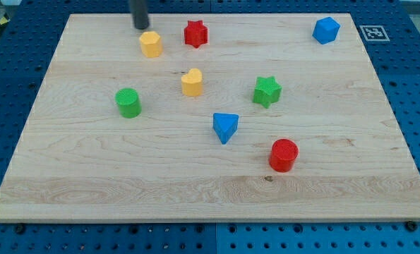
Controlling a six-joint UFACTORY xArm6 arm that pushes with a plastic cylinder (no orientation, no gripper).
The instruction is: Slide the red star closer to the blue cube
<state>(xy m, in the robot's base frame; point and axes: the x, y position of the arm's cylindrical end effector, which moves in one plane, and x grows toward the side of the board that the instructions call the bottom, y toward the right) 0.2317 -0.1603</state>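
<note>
The red star (pixel 195 33) lies near the view's top, left of centre. The blue cube (pixel 326 29) sits far to its right at the top right of the board. My tip (pixel 140 26) is at the view's top left, just above and left of a yellow hexagon block (pixel 151 44), and about a block's width to the left of the red star, not touching it.
A yellow heart block (pixel 192 82), a green star (pixel 267 91), a green cylinder (pixel 128 103), a blue triangle (pixel 225 127) and a red cylinder (pixel 284 154) lie on the wooden board (pixel 68 176). A marker tag (pixel 374 32) sits beyond the top right corner.
</note>
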